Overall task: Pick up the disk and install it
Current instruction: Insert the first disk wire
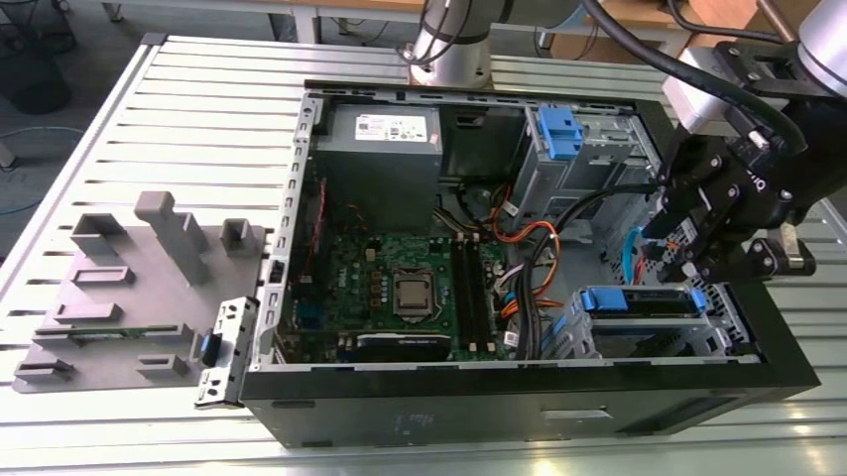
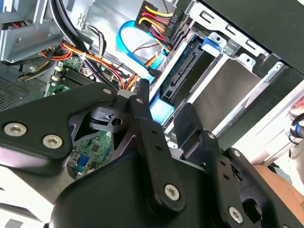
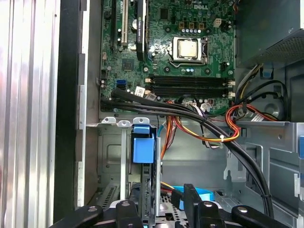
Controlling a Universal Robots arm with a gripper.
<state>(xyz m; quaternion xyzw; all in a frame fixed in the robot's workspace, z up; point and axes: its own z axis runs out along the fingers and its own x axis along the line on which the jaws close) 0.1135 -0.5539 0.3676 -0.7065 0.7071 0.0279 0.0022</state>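
Note:
The disk (image 1: 638,302) lies in the lower drive cage at the front right corner of the open computer case (image 1: 530,392), its blue handle toward the motherboard. In the first wrist view the disk (image 3: 148,183) stands edge-on in the cage, under its blue handle (image 3: 143,148). My gripper (image 1: 697,270) hangs just above the cage's outer end. In the first wrist view its black fingers straddle the disk's outer end. My gripper (image 3: 160,205) is open, with a gap between one finger (image 3: 191,202) and the disk. In the second wrist view my gripper (image 2: 164,113) frames the pale blue handle (image 2: 159,112).
Black and orange cables (image 1: 530,258) run across the case beside the cage. An upper bay with a bare blue bracket (image 1: 556,134) and a grey power-supply box (image 1: 384,134) sit at the back. The motherboard (image 1: 397,288) covers part of the floor. A grey fixture (image 1: 133,288) stands on the slatted table (image 1: 198,109).

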